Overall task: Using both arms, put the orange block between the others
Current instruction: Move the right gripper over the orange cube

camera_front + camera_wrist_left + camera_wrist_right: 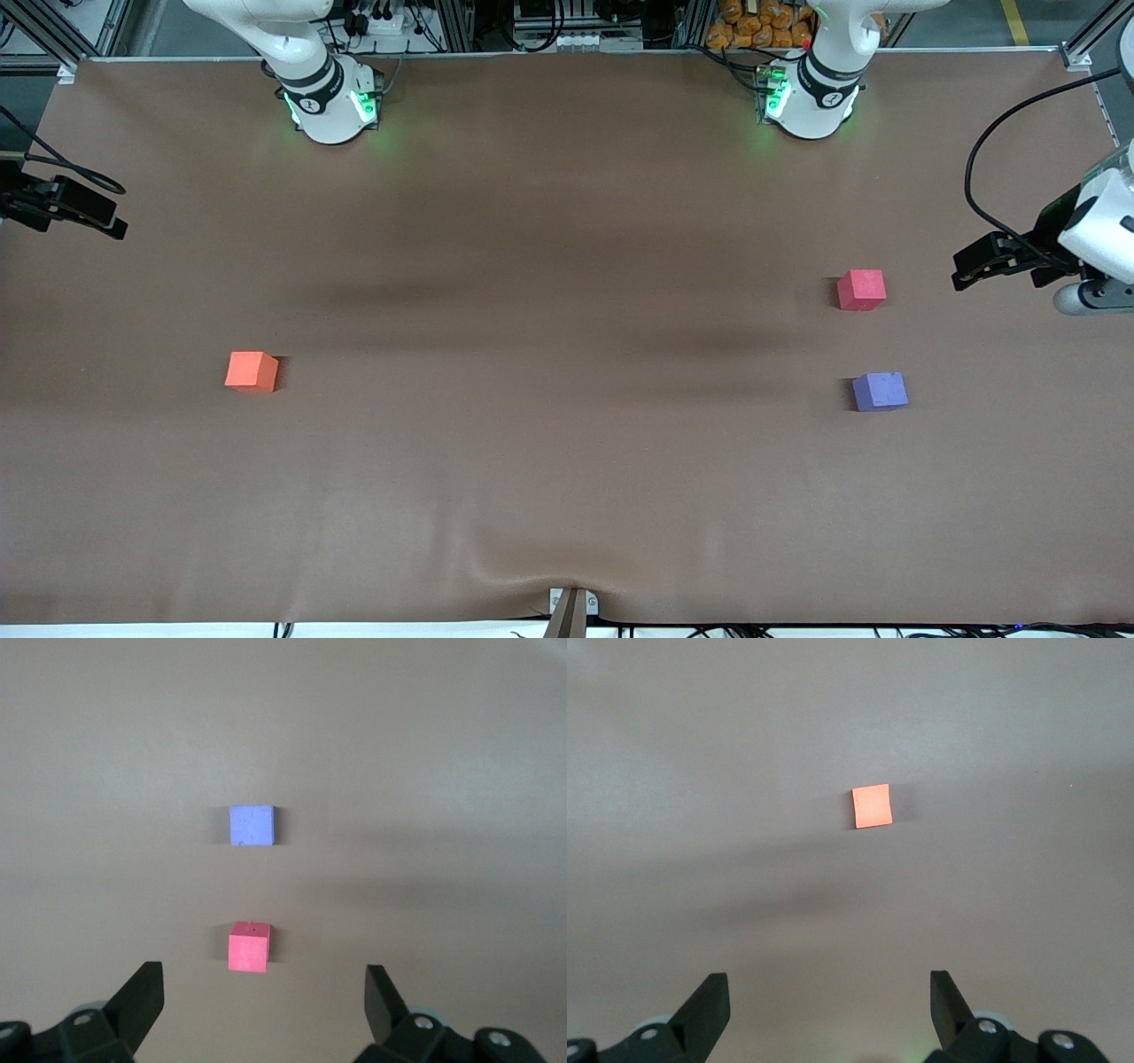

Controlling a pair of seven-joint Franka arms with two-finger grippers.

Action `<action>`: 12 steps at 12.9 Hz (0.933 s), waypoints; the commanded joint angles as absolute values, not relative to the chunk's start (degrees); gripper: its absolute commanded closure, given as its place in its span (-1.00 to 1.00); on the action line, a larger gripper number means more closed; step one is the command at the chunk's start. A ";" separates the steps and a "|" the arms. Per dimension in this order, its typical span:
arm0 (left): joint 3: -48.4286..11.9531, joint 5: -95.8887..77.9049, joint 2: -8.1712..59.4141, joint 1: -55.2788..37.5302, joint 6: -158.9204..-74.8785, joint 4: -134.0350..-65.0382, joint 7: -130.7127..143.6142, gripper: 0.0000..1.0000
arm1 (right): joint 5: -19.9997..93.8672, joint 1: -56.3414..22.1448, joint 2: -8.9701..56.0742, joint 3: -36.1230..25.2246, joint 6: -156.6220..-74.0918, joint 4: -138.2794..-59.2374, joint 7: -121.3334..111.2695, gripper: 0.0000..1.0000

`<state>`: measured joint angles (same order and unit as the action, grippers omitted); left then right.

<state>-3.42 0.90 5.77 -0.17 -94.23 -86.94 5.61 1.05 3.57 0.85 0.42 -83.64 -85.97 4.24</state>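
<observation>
Orange block (252, 370) well apart from right gripper (106, 221), seemingly untouched.

arms (1099, 235): white, black bands | cables: black | bases: green-lit

Both arms wait, left gripper (966, 270) and right gripper (111, 221) spread wide.

- One orange block (252, 370)
- One pinkish-red cube (861, 290)
- One purple-blue cube (880, 391)
- Two arms, each with one pincer: left pincer (974, 266), right pincer (93, 220)
</observation>
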 commanded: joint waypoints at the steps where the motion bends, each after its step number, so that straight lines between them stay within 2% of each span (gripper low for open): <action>1: -3.60 0.70 5.54 0.18 -93.69 -86.04 5.01 -1.00 | -0.09 4.04 0.70 1.23 -83.67 -85.61 5.19 -1.00; 12: -3.25 0.88 6.07 1.23 -93.69 -86.04 5.19 -1.00 | -0.09 3.96 0.70 1.32 -83.23 -85.61 5.19 -1.00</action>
<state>-3.06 0.90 5.79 0.67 -94.22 -86.80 5.61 1.05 3.57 0.85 0.51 -83.65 -85.97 4.24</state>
